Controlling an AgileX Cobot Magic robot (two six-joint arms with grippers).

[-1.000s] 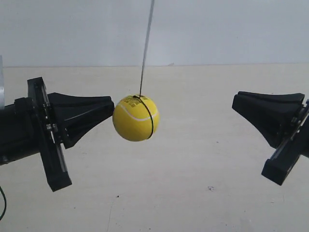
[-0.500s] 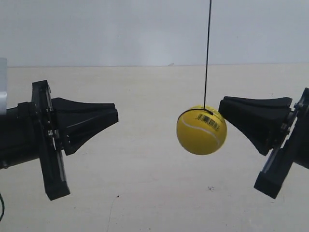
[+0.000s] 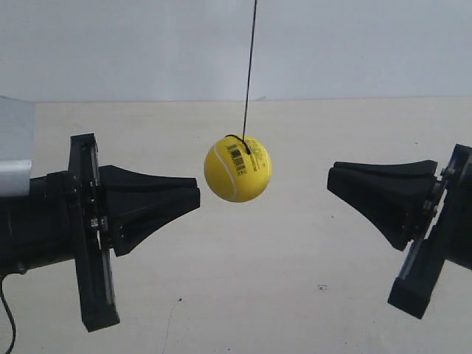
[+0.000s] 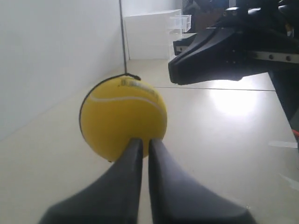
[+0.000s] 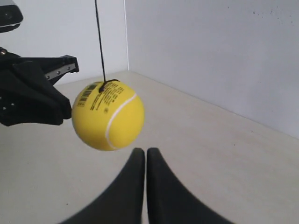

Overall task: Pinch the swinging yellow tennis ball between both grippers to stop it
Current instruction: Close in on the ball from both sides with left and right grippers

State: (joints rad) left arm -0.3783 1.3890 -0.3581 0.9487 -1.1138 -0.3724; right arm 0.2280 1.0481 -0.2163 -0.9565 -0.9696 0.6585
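Note:
The yellow tennis ball (image 3: 237, 168) hangs in the air on a thin black string (image 3: 251, 66), barcode facing the exterior camera. It is between the two black grippers and touches neither. My left gripper (image 3: 198, 198), at the exterior view's left, is shut, its tip a short gap below and beside the ball. In the left wrist view the ball (image 4: 122, 116) fills the space just past my shut left gripper (image 4: 141, 141). My right gripper (image 3: 330, 177) is shut and stands farther from the ball. The right wrist view shows the ball (image 5: 107, 116) beyond my right gripper (image 5: 142, 150).
A beige tabletop (image 3: 280, 295) lies under everything, with a white wall (image 3: 354, 44) behind. A grey-white block (image 3: 15, 151) sits on the left arm's body. White boxes (image 4: 154, 32) stand far off in the left wrist view.
The ball swung from beside the left gripper to the right gripper, and has now come back toward the middle-left. The left gripper has moved inward toward it; the right has shifted slightly.

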